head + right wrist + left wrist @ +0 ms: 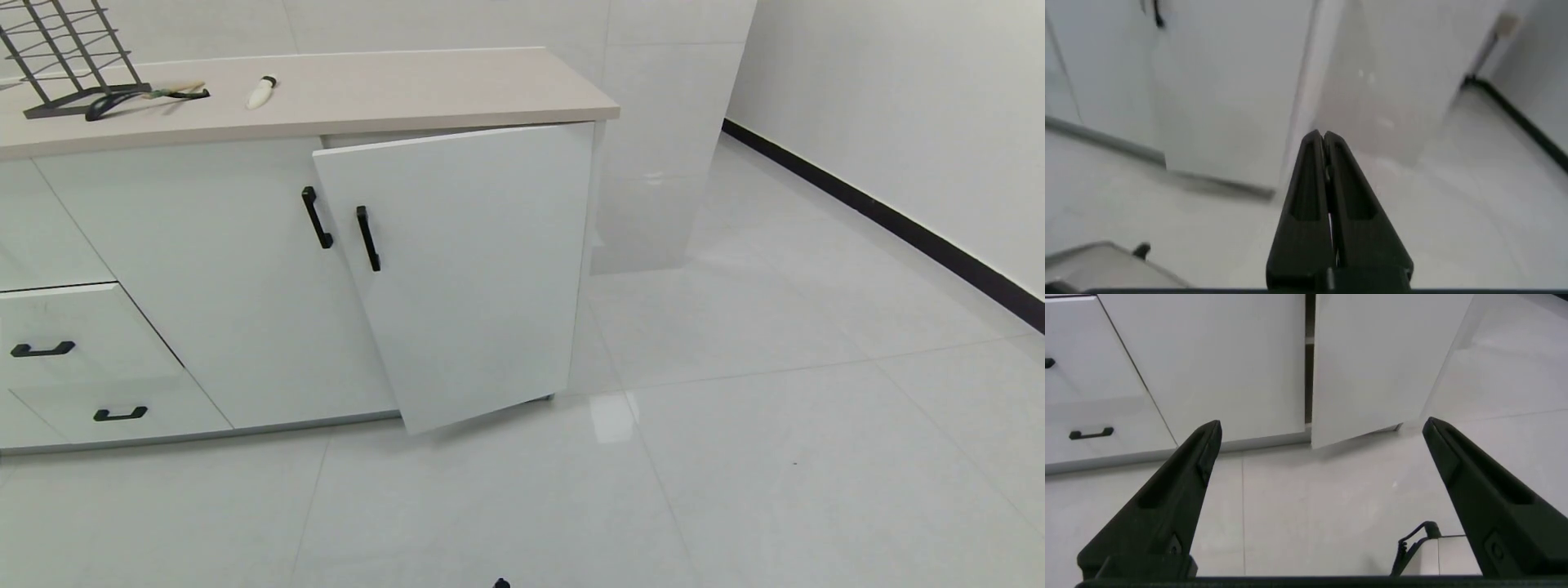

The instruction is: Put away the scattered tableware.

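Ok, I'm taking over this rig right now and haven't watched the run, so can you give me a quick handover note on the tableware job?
Left gripper: open and empty, low over the floor, facing the cabinet.
Right gripper: shut, holding nothing.
Things: on the counter, a dark-handled utensil lies by the base of the wire rack. A small white utensil lies apart from it, toward the robot's right.
Done: the cabinet door under the counter's right end stands ajar.
Left: both utensils are untouched and still need picking up and stowing.
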